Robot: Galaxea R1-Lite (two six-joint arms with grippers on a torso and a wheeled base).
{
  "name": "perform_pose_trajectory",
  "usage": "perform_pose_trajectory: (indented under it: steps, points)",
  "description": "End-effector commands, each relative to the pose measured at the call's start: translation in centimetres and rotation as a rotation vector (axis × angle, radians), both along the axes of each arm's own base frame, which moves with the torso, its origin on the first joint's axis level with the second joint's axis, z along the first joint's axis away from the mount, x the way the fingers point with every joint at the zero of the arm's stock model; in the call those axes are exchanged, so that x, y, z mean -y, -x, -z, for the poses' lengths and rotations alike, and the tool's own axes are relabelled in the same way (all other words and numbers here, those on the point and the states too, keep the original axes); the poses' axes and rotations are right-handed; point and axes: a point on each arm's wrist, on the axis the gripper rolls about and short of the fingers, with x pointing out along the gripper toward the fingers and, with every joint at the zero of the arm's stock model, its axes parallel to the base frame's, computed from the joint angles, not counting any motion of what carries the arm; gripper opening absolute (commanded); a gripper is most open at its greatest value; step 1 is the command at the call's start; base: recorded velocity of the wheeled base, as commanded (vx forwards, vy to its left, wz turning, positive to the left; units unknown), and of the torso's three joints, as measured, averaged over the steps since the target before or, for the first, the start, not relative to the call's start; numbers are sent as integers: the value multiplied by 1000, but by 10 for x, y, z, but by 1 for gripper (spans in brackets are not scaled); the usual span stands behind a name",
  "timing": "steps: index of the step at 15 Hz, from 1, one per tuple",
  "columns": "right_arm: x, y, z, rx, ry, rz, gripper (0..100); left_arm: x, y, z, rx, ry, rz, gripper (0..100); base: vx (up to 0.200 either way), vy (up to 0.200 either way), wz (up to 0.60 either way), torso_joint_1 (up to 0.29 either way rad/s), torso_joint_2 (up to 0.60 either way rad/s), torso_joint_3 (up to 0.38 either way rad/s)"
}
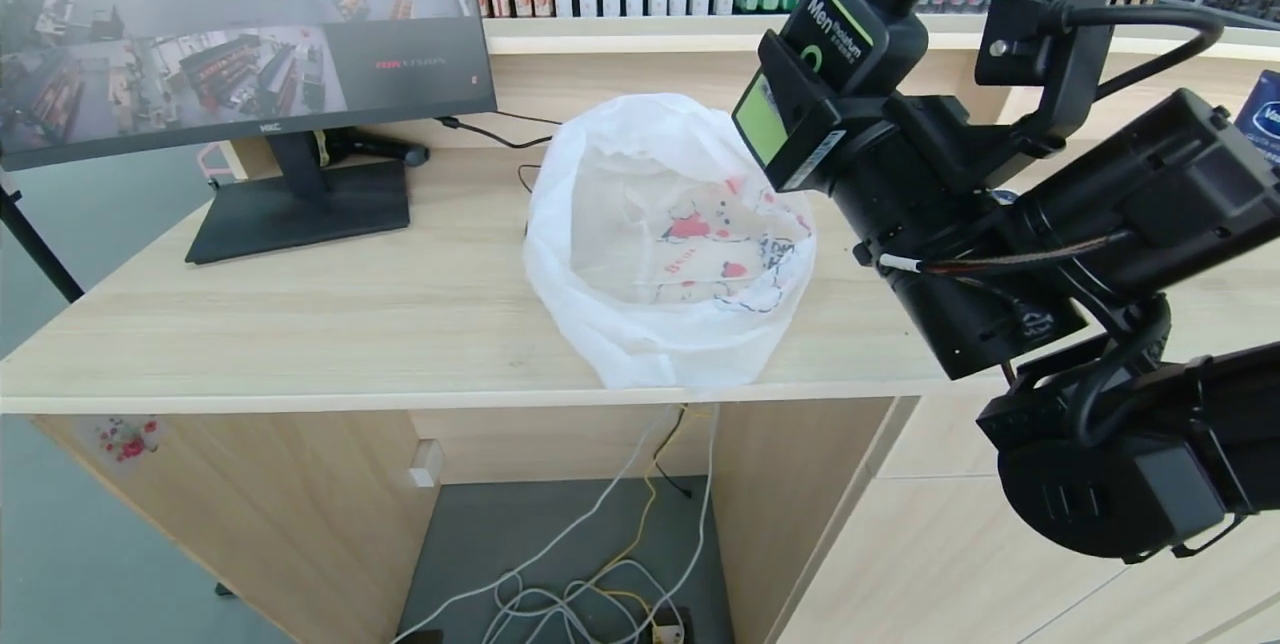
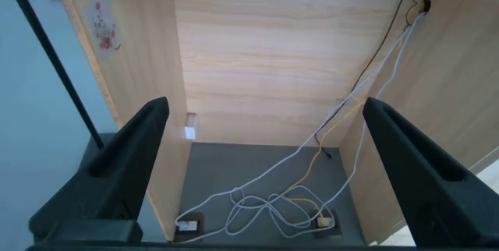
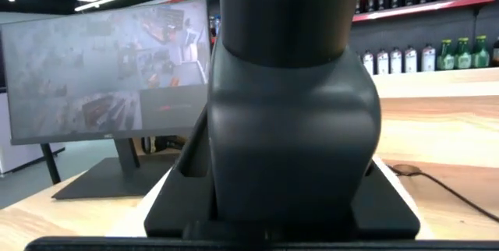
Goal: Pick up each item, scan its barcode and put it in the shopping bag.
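Right claw [image 1: 815,119] with bottle [image 1: 848,24] near bag [image 1: 610,314]

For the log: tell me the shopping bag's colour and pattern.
White, translucent shopping bag with red and dark print; best in head view.

The shopping bag [image 1: 670,244] is thin, crinkled, translucent white plastic, lying on a counter [image 1: 300,314] of pale, matt wood grain. Right of the bag, the bottle [image 1: 850,44] is smooth dark plastic, faintly glossy.
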Motion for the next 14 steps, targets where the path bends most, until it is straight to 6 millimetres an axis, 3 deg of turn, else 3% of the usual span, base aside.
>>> perform_pose_trajectory:
  steps: [1,9,11,14]
  points:
    - [-1,1,3,-8,7,-4,0,0,0,0,1,0,-1,100,0,0,0,0,0,0]
    - [-38,26,27,-148,74,-73,0,0,0,0,1,0,0,100,0,0,0,0,0,0]
    - [-43,24,22,-194,129,-91,0,0,0,0,1,0,0,100,0,0,0,0,0,0]
    - [-53,15,-2,-241,179,-89,0,0,0,0,1,0,-1,100,0,0,0,0,0,0]
